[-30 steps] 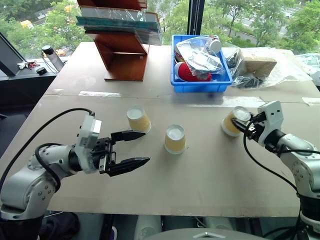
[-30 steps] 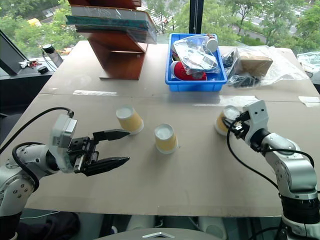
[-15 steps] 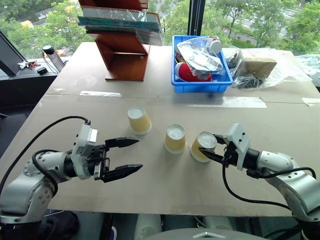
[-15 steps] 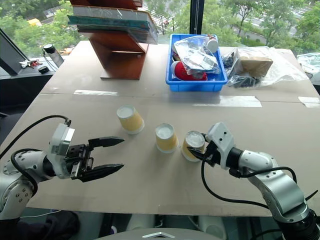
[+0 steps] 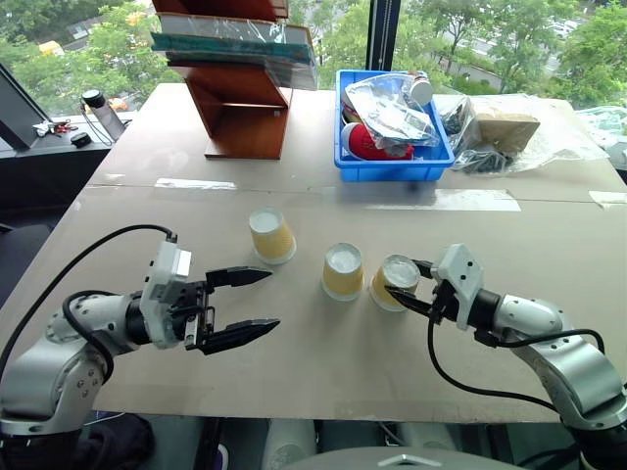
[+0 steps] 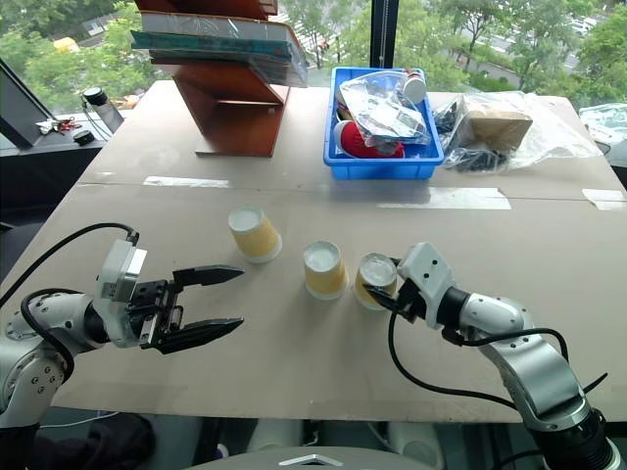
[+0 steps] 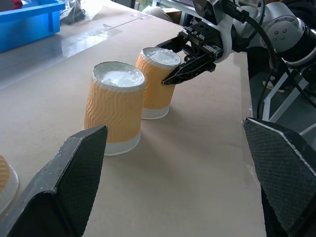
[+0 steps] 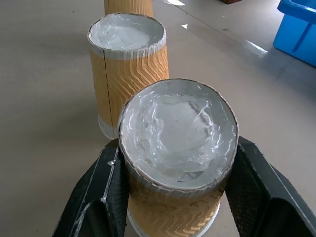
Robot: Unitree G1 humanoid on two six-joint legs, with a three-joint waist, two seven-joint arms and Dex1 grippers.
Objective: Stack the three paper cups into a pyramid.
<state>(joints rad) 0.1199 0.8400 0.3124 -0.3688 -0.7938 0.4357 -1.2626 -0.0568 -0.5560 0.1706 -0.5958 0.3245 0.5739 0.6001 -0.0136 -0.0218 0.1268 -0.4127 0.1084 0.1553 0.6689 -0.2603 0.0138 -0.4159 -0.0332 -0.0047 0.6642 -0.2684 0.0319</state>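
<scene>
At the near middle of the surface (image 5: pixel 323 382): three upturned cups, white bottoms up, on brown board.
Change: the right tool (image 5: pixel 409 284) is bringing the right cup (image 5: pixel 392 283) in from the far right of the surface; a second ago it was well apart from the others, and it is now settling just beside the middle cup (image 5: pixel 343 271).
Contact: in the left wrist view the right cup (image 7: pixel 157 81) and the middle cup (image 7: pixel 113 107) are standing very near each other; I cannot tell whether they touch.
Meaning: the base pair of the pyramid is nearly forming; the top cup is not yet placed.
Left cup (image 5: pixel 271 235): standing alone, to the far left of the middle cup, likely the one to go on top.
Right tool state: clamping the right cup (image 8: pixel 177 148) by its ribbed sides, one finger (image 8: pixel 96 197) on each flank, cup upright.
Right arm pose: reaching in from the right, pointing left and slightly down, low over the surface.
Left tool (image 5: pixel 243 305): gaping wide, holding nothing, hovering near and left of the cups.
Left arm pose: bent in from the left, pointing right toward the cups, about level.
Next, as a judgement: letting go of the right cup without nudging its neighbour.
</scene>
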